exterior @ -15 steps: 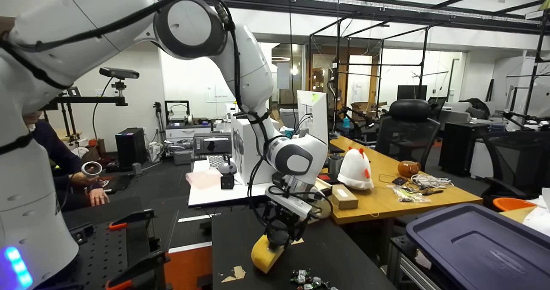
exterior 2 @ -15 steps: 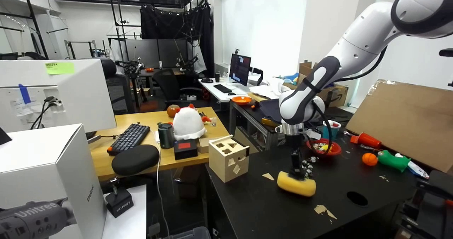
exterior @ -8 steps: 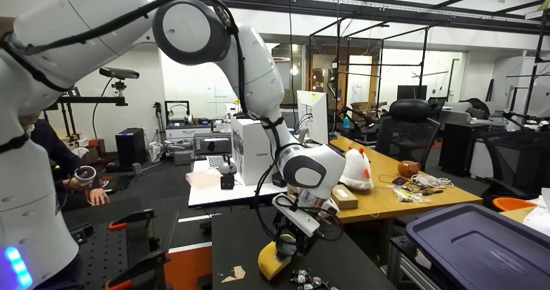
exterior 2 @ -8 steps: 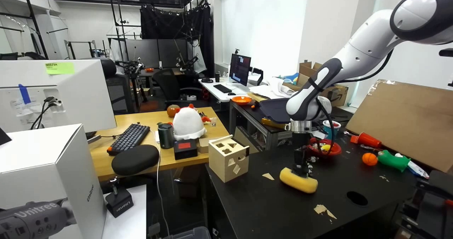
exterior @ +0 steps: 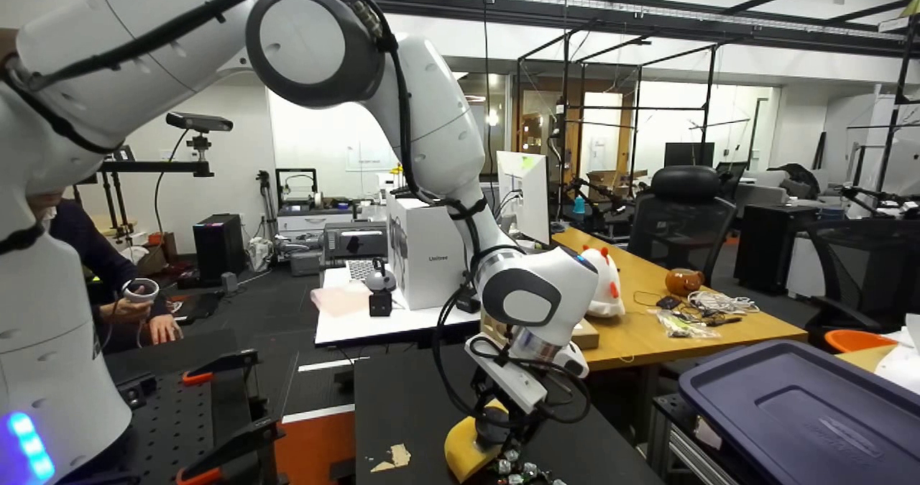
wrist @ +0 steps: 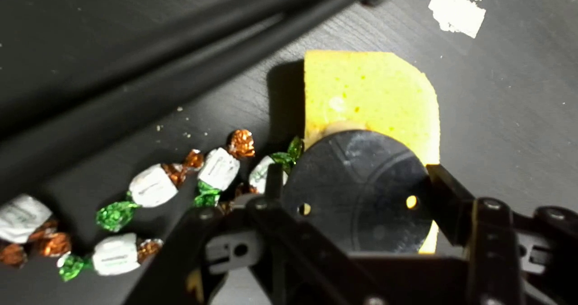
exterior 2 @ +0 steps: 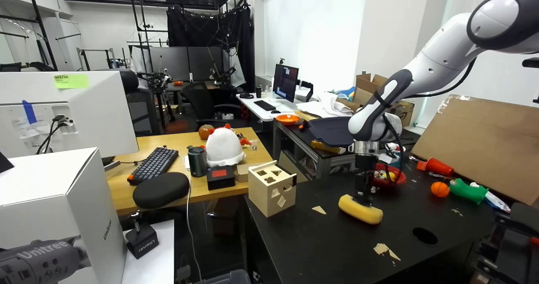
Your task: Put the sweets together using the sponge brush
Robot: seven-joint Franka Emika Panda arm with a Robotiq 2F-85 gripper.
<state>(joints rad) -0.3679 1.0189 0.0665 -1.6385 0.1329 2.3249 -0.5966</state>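
Note:
The sponge brush is a yellow sponge block (exterior: 463, 449) with a round black top; it also shows in an exterior view (exterior 2: 360, 209) and the wrist view (wrist: 370, 92). My gripper (wrist: 355, 178) is shut on the black top, one finger on each side. The sponge sits at the dark table's surface. The sweets (wrist: 153, 185) are several wrapped pieces, white with green and copper ends, scattered left of the sponge in the wrist view. The nearest sweet lies right by the sponge's edge; contact is unclear. In an exterior view the sweets (exterior: 528, 470) are partly cut off.
A wooden box with holes (exterior 2: 269, 195) stands at a table edge. A red bowl (exterior 2: 398, 182) with small things is behind the gripper. Tan scraps (exterior 2: 381, 248) stick to the table. An orange ball (exterior 2: 440, 189), a green toy (exterior 2: 468, 191) and a red cup (exterior 2: 438, 166) lie farther along.
My gripper has carried the sponge brush across the table toward the sweets, rightward in both exterior views. It is now right beside the sweets. The sweets show no clear movement.

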